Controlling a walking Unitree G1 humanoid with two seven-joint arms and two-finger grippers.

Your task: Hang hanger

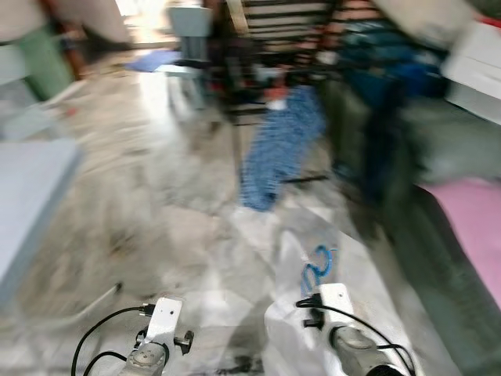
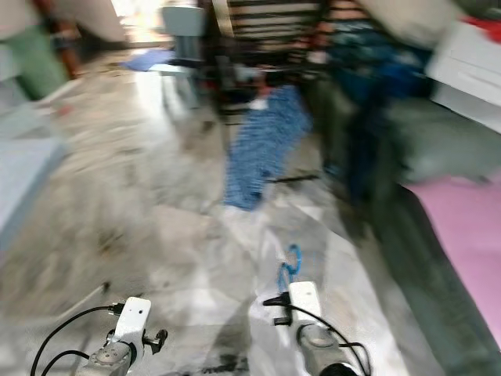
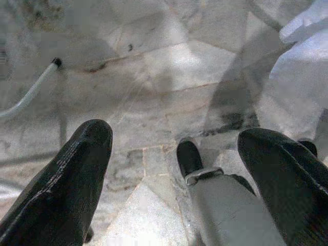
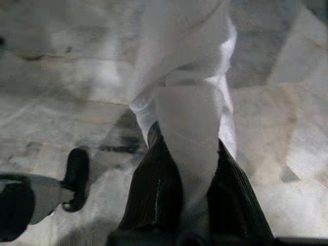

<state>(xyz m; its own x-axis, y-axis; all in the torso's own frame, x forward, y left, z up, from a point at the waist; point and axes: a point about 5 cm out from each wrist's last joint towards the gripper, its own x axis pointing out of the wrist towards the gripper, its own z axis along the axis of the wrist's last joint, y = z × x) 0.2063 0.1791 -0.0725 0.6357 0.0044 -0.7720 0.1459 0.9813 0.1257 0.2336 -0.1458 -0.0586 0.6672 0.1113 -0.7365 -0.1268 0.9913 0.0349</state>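
Note:
A blue hanger (image 1: 317,266) carries a white garment (image 1: 286,313) that dangles low in front of me, just left of my right wrist (image 1: 338,304). In the right wrist view my right gripper (image 4: 187,148) is shut on a fold of that white garment (image 4: 189,92), which drapes away over the marble floor. My left gripper (image 3: 174,143) stands open over the floor with nothing between its fingers (image 3: 77,174). Ahead, blurred, is a dark clothes rack (image 1: 274,70) with a blue patterned cloth (image 1: 282,149) hanging from it.
Both head views are motion-blurred. Dark blue clothes (image 1: 383,86) hang at the right of the rack. A pink mattress (image 1: 473,227) lies at the right and a pale blue piece of furniture (image 1: 31,188) at the left. A white table leg stands on the floor.

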